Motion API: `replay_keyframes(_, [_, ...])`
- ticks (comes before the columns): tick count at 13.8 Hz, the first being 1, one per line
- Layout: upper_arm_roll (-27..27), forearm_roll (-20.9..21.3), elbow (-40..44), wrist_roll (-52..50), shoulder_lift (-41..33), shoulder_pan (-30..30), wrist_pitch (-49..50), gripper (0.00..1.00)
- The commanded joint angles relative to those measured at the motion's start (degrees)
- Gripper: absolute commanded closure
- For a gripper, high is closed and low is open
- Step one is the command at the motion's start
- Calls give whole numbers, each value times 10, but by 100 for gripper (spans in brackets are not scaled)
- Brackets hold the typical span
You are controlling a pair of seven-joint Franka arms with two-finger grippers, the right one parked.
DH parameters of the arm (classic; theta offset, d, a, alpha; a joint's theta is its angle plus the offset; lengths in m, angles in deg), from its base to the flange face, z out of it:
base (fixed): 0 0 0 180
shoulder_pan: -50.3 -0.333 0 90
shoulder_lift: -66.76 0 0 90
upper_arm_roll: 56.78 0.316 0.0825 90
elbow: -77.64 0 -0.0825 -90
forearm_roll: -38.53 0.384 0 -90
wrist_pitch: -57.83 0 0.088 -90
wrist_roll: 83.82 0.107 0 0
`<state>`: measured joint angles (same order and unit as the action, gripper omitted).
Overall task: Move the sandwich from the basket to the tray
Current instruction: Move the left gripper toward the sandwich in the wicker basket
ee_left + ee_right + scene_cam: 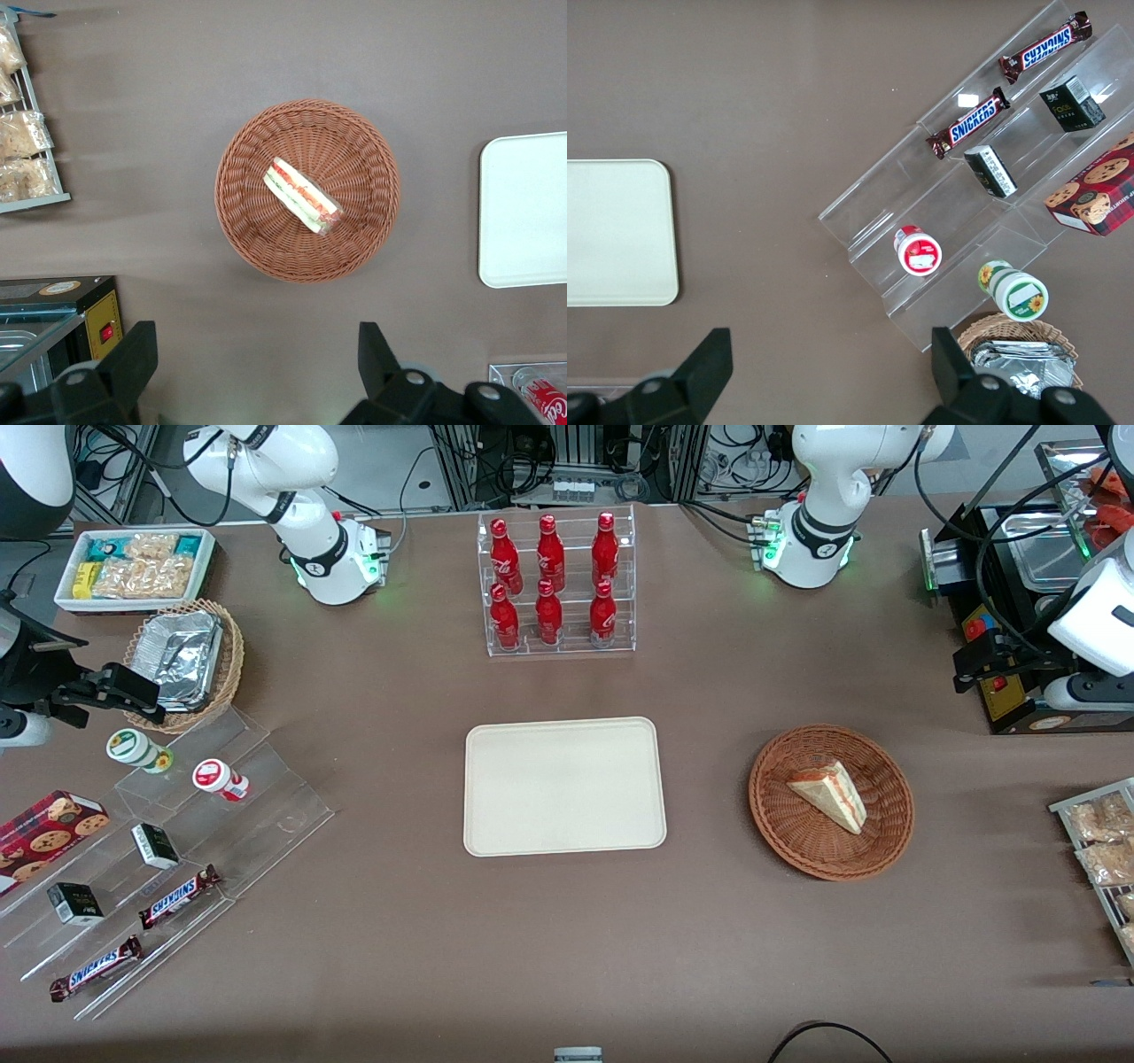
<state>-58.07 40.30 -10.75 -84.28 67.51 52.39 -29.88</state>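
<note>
The sandwich [831,793] [301,197], a pale wedge with red and green filling, lies in the round reddish-brown basket [780,841] [239,221]. The cream tray [564,786] [527,212] [616,235] lies flat and bare at the table's middle, beside the basket toward the parked arm's end. My left gripper [974,662] [257,341] hangs high above the table, farther from the front camera than the basket and toward the working arm's end. It is open wide, with nothing between its fingers, well apart from the sandwich.
A clear rack of red bottles [558,584] stands farther back than the tray. A black appliance [1019,558] and a rack of snack packets [1103,850] [22,133] sit at the working arm's end. Clear stepped shelves [177,850], a tan foil-tray basket [186,660] and a white bin [133,567] are toward the parked arm's end.
</note>
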Motion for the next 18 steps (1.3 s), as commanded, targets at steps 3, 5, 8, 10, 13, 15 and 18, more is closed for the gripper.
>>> replay_keyframes(3, [1, -11, 3, 5, 3, 3, 8, 0])
replay_keyframes(5, [1, -12, 2, 4, 13, 3, 4, 0])
replay_keyframes(8, [1, -12, -38, -17, 22, 3, -38, 0])
replay_keyframes(10, [1, -12, -85, -68, 23, 4, -93, 0])
replay_keyframes(13, [-2, -12, -168, -150, 22, 5, -201, 0])
replay_keyframes(15, [-9, -12, -219, -217, 21, 5, -269, 0])
replay_keyframes(18, [-14, -12, -300, -311, 19, 6, -378, 0])
